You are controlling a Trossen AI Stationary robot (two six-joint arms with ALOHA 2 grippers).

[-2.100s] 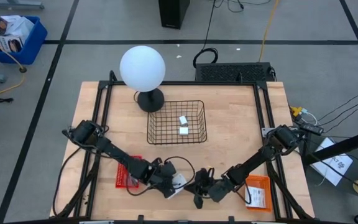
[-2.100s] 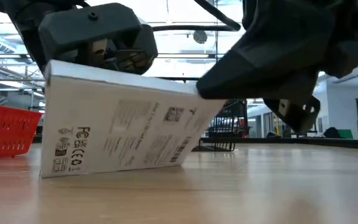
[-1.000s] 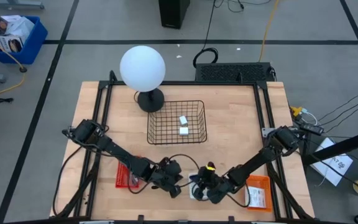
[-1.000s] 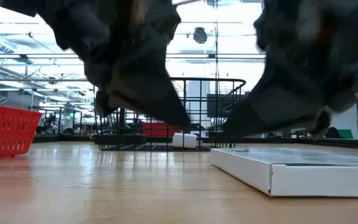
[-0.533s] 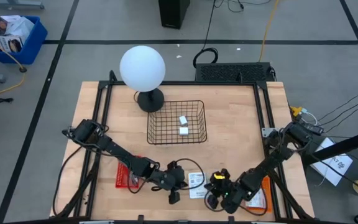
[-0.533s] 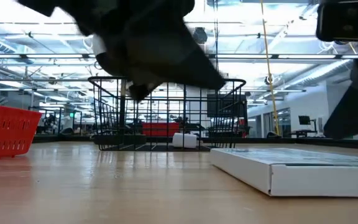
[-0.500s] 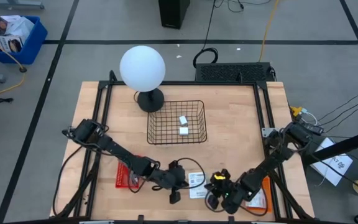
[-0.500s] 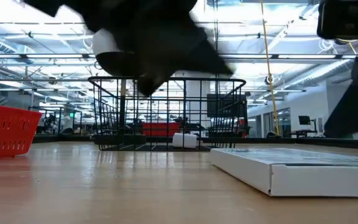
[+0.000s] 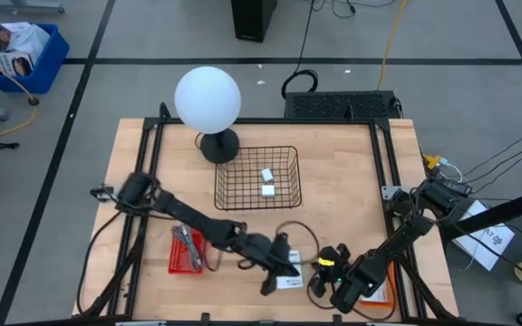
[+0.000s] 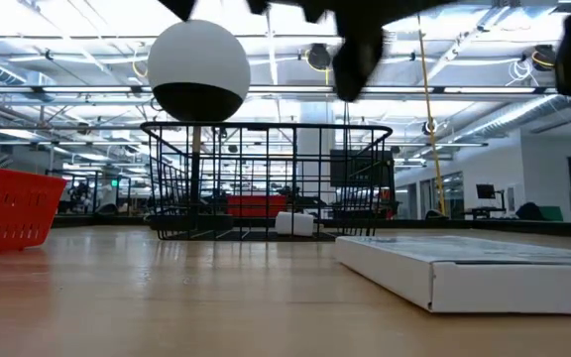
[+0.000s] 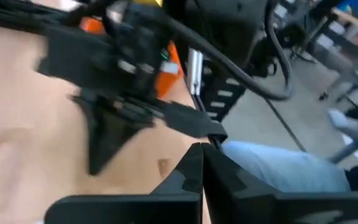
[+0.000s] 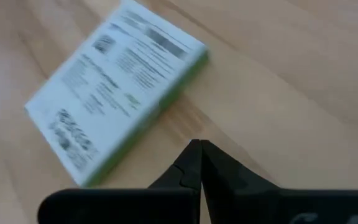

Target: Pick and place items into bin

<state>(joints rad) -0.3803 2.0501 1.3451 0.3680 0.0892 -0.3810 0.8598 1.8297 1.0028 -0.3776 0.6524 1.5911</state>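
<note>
A flat white printed packet (image 9: 291, 282) lies face up on the table near its near edge, also in the low view (image 10: 464, 278) and the right wrist view (image 12: 117, 93). My left gripper (image 9: 279, 270) is shut (image 11: 201, 148) and hangs above the packet, lifted off the table. My right gripper (image 9: 318, 288) is shut (image 12: 197, 147) just right of the packet, pointing at it. The black wire bin (image 9: 257, 177) holds two small white blocks (image 9: 267, 181). A grey tool lies in the red basket (image 9: 187, 249).
The white globe lamp (image 9: 207, 100) stands on its dark base behind the bin's far left corner. The orange tray (image 9: 383, 272) sits at the near right, mostly under my right arm. Bare wood lies between the bin and the packet.
My left gripper has moved toward the table's right and risen, so it now hangs over the packet. My right gripper has drawn back toward the near right corner, off the packet. The packet was tilted up and now lies flat on the table.
</note>
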